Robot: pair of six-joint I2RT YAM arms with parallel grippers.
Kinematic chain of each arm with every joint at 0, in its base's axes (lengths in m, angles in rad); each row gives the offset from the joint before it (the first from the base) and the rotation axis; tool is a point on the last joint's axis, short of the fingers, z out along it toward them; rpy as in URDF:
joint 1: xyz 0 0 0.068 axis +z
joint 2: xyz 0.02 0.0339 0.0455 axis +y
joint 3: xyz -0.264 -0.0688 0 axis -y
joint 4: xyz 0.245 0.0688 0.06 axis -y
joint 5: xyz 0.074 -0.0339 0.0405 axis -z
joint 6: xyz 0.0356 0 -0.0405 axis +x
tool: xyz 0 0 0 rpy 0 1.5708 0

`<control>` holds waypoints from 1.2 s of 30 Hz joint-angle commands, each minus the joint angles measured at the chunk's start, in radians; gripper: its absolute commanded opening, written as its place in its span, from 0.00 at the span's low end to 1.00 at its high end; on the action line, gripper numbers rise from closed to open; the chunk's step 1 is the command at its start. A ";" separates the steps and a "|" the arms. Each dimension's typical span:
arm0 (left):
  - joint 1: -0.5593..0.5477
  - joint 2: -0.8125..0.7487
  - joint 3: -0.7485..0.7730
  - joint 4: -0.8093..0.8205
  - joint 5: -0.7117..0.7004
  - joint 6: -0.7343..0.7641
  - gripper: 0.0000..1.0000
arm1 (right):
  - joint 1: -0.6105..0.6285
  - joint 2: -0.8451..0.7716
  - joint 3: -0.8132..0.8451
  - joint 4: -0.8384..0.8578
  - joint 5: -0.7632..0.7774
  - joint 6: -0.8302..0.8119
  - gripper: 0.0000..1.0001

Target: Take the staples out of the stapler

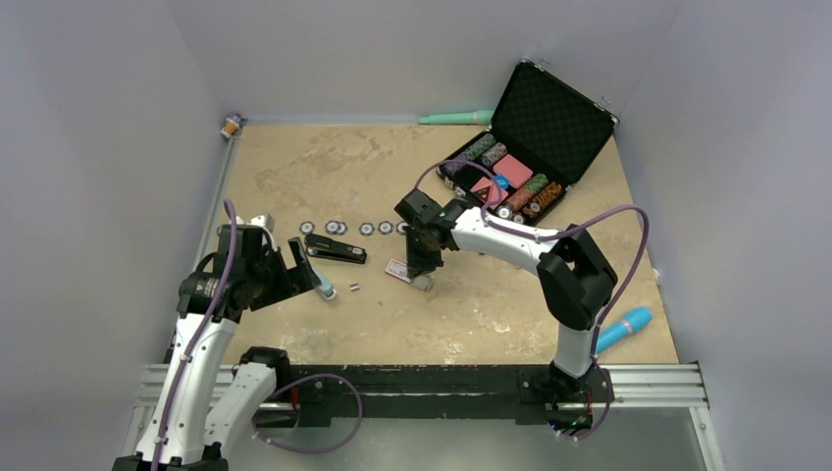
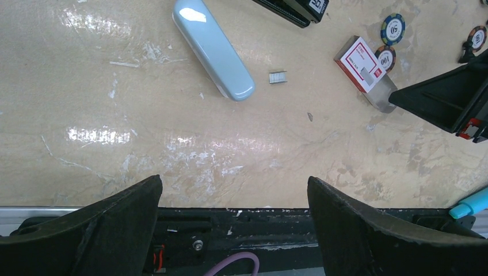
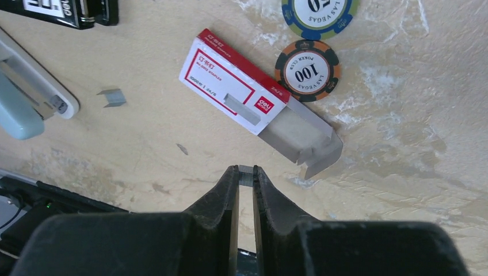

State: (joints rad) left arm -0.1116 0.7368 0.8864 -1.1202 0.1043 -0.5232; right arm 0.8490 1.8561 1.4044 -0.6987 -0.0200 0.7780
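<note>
Pinching a tiny grey metal strip of staples (image 3: 246, 169) in my nearly closed right gripper (image 3: 246, 179), I hover beside the red-and-white cardboard box (image 3: 233, 89) (my left gripper (image 2: 233, 190) gapes wide, empty). The slim black stapler (image 1: 337, 251) lies on the tan table (image 1: 471, 324) between my arms.

Right wrist view: the black stapler (image 3: 57, 10), up and left of the red-and-white staple box (image 3: 230, 86), is cut off by the top edge, as is the blue poker chip (image 3: 316, 14) above the box. The pale blue block (image 3: 23, 98), far left of the box, runs off the frame. Below the box, a small grey piece (image 3: 246, 177) is pinched in the right gripper (image 3: 246, 171), mostly hidden between the fingertips.
</note>
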 commanded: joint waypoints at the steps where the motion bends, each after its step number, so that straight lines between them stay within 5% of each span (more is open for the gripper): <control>1: 0.009 -0.003 -0.003 0.028 0.018 -0.002 1.00 | -0.007 -0.039 -0.043 0.071 -0.021 0.052 0.10; 36: 0.023 0.024 -0.010 0.038 0.067 0.010 1.00 | -0.057 -0.028 -0.138 0.165 0.000 0.091 0.05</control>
State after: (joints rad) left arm -0.0982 0.7567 0.8848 -1.1145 0.1535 -0.5224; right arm 0.7956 1.8561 1.2675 -0.5617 -0.0208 0.8536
